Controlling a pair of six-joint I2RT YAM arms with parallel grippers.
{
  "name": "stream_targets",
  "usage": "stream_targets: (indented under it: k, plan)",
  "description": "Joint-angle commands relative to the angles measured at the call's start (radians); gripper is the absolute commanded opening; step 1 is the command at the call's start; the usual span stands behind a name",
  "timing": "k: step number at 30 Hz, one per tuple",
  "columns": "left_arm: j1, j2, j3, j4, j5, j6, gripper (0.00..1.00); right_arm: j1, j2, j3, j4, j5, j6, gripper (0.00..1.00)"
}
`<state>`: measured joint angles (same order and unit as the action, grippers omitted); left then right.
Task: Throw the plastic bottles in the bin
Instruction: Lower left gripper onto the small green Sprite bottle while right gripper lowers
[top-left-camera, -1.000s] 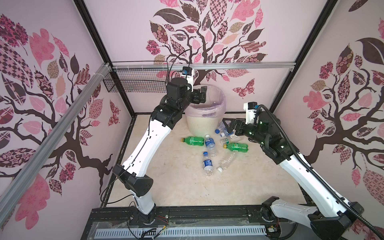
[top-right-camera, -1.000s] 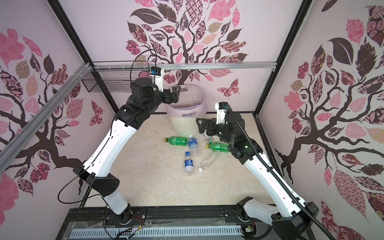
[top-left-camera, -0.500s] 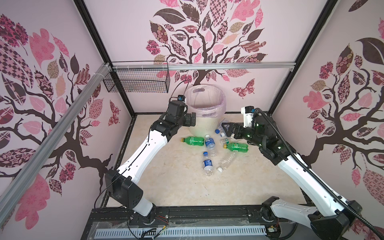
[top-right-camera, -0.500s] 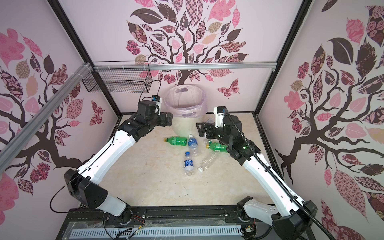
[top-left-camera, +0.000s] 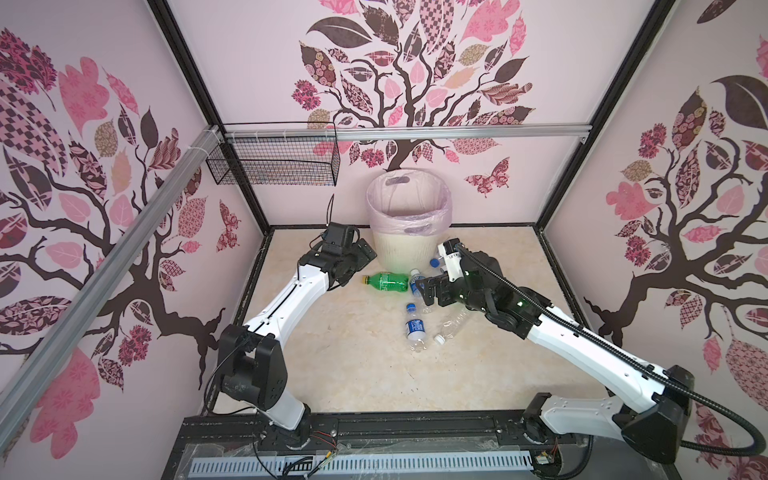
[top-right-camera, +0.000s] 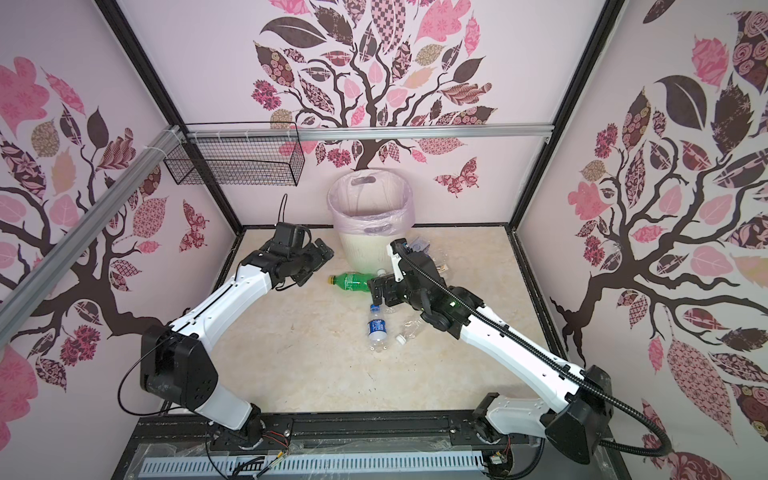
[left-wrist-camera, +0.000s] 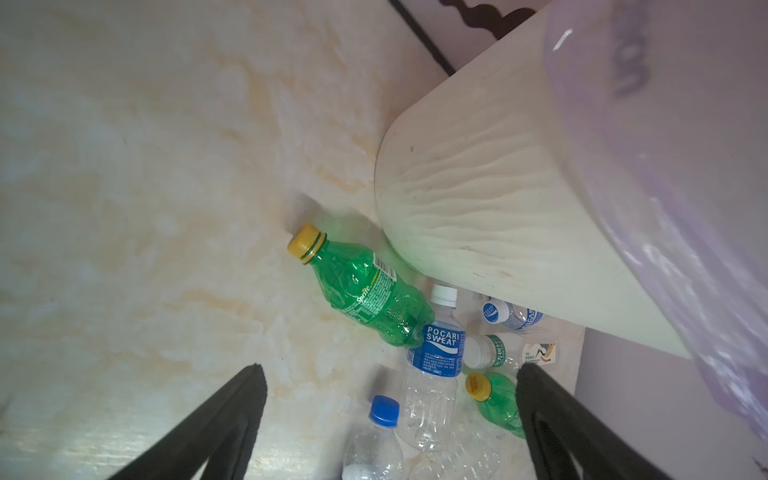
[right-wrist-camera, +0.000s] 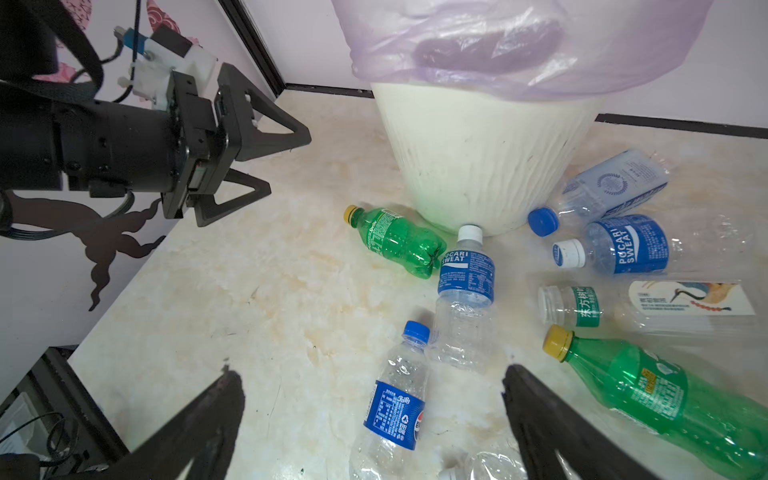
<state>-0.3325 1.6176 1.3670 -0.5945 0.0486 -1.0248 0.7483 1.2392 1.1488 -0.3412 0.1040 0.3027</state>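
Two Pocari Sweat bottles (right-wrist-camera: 466, 269) neighbour one Sprite bottle (right-wrist-camera: 395, 241).

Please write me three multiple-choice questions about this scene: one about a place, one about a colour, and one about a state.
1. The bin stands:
A. at the front rail
B. at the back, in the middle
C. in the left corner

2. The cap of the green bottle next to the bin is:
A. blue
B. white
C. yellow

3. The jaws of the left gripper are:
A. open and empty
B. shut on a bottle
C. shut and empty

Key: 1 B, as both top views show it there; 2 C, as both wrist views show a yellow cap; 3 A, as the jaws stand apart with nothing between them.
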Motion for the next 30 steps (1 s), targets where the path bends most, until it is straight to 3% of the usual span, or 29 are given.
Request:
stream_targets:
  k: [1,13,30]
  plan:
    - [0.017,0.062,0.040,-0.076,0.049,-0.264,0.97,0.018,0.021,-0.006,-0.006,0.075,-0.016,1.00]
    - [0.041,0.230,0.026,0.020,0.084,-0.524,0.94,0.050,0.034,-0.076,0.019,0.114,-0.024,1.00]
    - [0.069,0.453,0.139,0.078,0.118,-0.587,0.75,0.054,0.059,-0.097,0.053,0.097,-0.009,1.00]
